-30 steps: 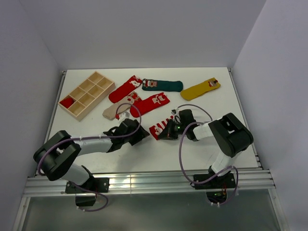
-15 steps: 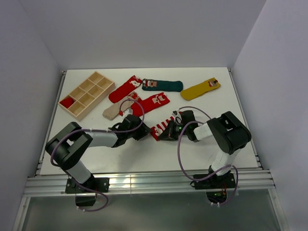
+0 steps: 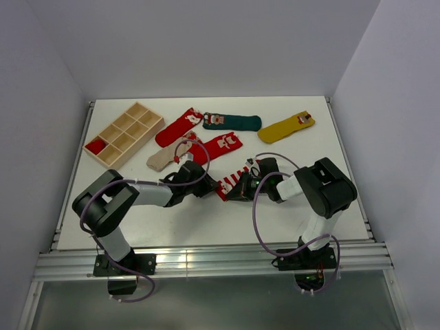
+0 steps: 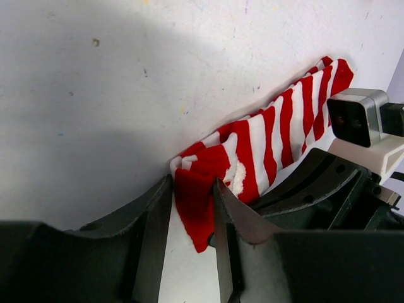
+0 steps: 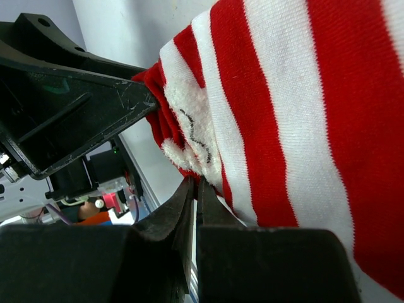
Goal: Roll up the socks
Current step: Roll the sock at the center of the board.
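The red-and-white striped sock (image 3: 232,183) lies mid-table between both grippers. In the left wrist view its red end (image 4: 197,208) sits between my left gripper's (image 4: 192,192) jaws, and both fingers touch the fabric. My left gripper (image 3: 208,188) is at the sock's left end. My right gripper (image 3: 242,190) is at the sock's near side, shut, with a thin fold of the striped sock (image 5: 278,101) pinched at its tips (image 5: 195,183). Farther back lie two red socks (image 3: 177,127) (image 3: 216,146), a dark green sock (image 3: 232,122), a mustard sock (image 3: 287,127) and a beige sock (image 3: 161,159).
A wooden compartment tray (image 3: 122,135) stands at the back left with something red in its near corner cell (image 3: 96,145). White walls close the table on three sides. The left arm's cable loops over the beige sock.
My left arm has swung right to the striped sock's end and its jaws have narrowed onto the red tip. The right gripper and the sock have stayed put.
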